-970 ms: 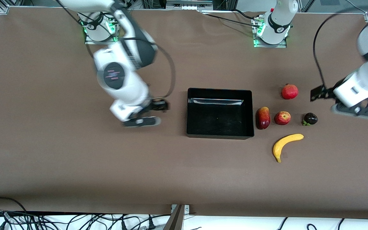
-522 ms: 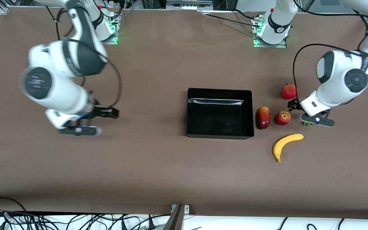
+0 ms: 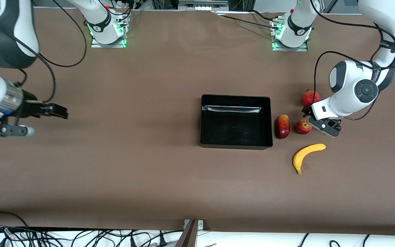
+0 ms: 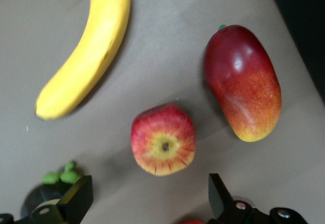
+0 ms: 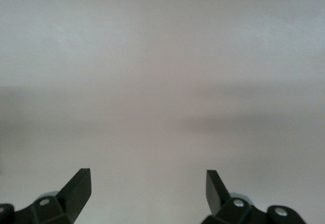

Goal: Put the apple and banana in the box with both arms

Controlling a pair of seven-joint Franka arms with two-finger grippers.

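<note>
The apple [image 3: 301,127], small and red with yellow patches, lies on the table beside the black box [image 3: 236,97], toward the left arm's end. The yellow banana [image 3: 307,156] lies nearer the front camera than the apple. My left gripper [image 3: 316,120] hangs open some way above the table beside the apple. In the left wrist view the apple [image 4: 163,146] sits just ahead of that gripper [image 4: 150,203], with nothing between the fingers, and the banana [image 4: 89,51] lies farther out. My right gripper [image 3: 34,120] is open and empty over bare table at the right arm's end, as the right wrist view [image 5: 147,191] confirms.
An oval red-and-orange fruit [image 3: 282,126] lies between the apple and the box wall. A red pomegranate [image 3: 310,97] sits farther from the front camera than the apple. A dark fruit with green leaves [image 4: 45,196] lies by one left finger. The box holds nothing.
The right arm swung away from beside the box out to its own end of the table. The left gripper came in over the fruits and is still moving near the apple. No fruit moved.
</note>
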